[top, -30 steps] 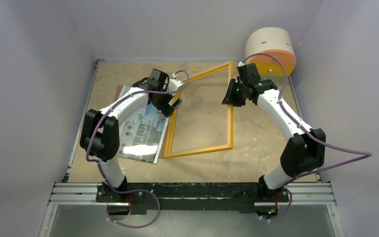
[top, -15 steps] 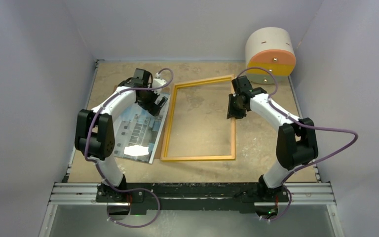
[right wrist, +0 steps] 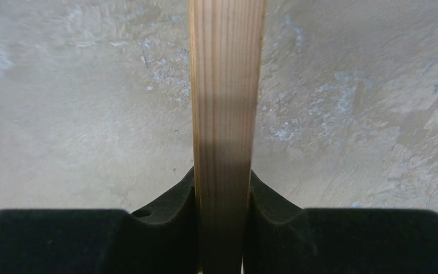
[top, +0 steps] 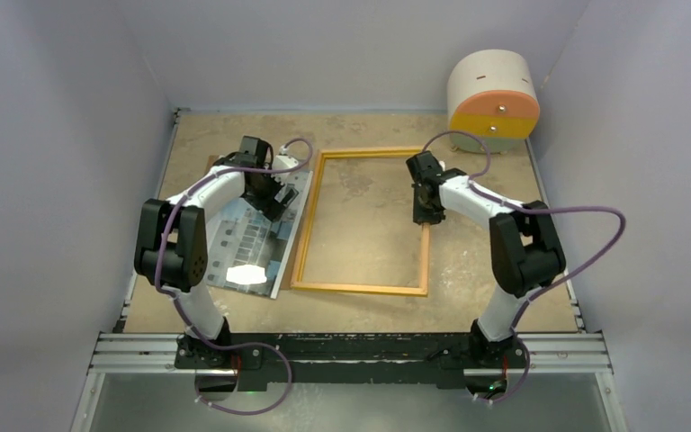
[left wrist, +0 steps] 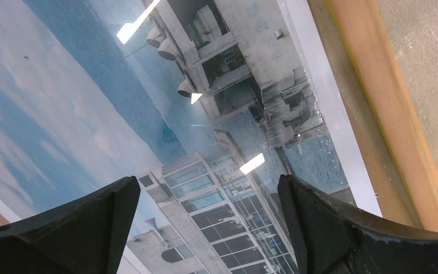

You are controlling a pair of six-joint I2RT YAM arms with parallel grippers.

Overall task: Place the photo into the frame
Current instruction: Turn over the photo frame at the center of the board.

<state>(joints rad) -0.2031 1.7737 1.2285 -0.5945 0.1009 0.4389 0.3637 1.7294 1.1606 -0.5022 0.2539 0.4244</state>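
The frame (top: 360,288) lies flat mid-table, wood-coloured back up with yellow edges. My right gripper (top: 427,214) is shut on its right bar; the wrist view shows the wooden bar (right wrist: 225,114) pinched between both black pads. The photo (top: 256,236), a glossy print of a white building and blue sky, lies left of the frame on a brown board. My left gripper (top: 274,193) hovers low over the photo's far right part, jaws open and empty; the wrist view shows the print (left wrist: 205,114) between the fingers (left wrist: 319,222) and the frame's left bar (left wrist: 376,103) beside it.
A brown backing board (top: 213,164) peeks out under the photo's far left corner. A round white and orange container (top: 493,92) stands at the back right. Grey walls close in the table on three sides.
The right gripper lowered the tilted frame until it lies flat, sliding it a little left and nearer. The left gripper moved left off the frame's corner and now hovers over the photo.
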